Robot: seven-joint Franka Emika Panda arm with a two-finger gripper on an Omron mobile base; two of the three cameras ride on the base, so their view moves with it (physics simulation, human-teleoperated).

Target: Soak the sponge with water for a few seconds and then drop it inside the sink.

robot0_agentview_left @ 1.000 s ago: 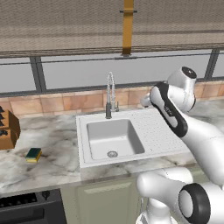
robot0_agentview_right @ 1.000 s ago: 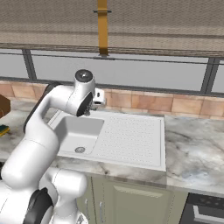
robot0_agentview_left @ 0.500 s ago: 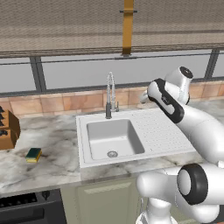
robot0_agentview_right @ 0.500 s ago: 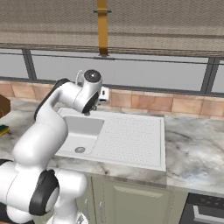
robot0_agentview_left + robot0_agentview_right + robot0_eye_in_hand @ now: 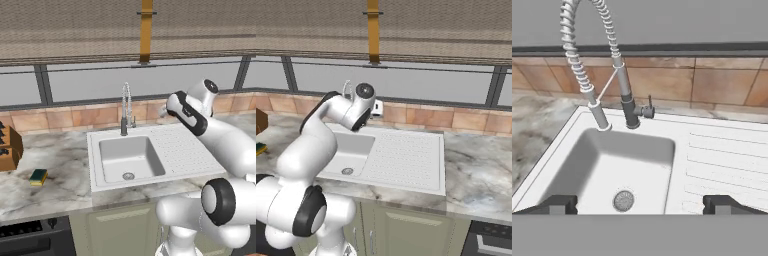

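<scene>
Sponge: the sponge (image 5: 38, 176) lies flat on the marble desk (image 5: 60, 165), well left of the sink (image 5: 129, 158) and near the knife block (image 5: 9, 148); its edge also shows at the far left of the right base view (image 5: 260, 148).
Sink: the light grey basin has a round metal drain (image 5: 623, 200) on its floor and joins the dotted drainboard (image 5: 406, 160) on its right.
Faucet: the coiled spring faucet (image 5: 594, 65) rises at the back rim of the sink, its spout hanging over the basin's back left corner (small lever on the base points right).
Fingers: the fingers (image 5: 639, 205) are spread wide, tips (image 5: 559, 204) far apart, grasping nothing.
Arm: the hand (image 5: 167, 107) hovers high above the front of the sink, in front of the faucet, looking down at the basin.
Window: a long window (image 5: 90, 82) runs behind the tiled backsplash (image 5: 456, 117).
</scene>
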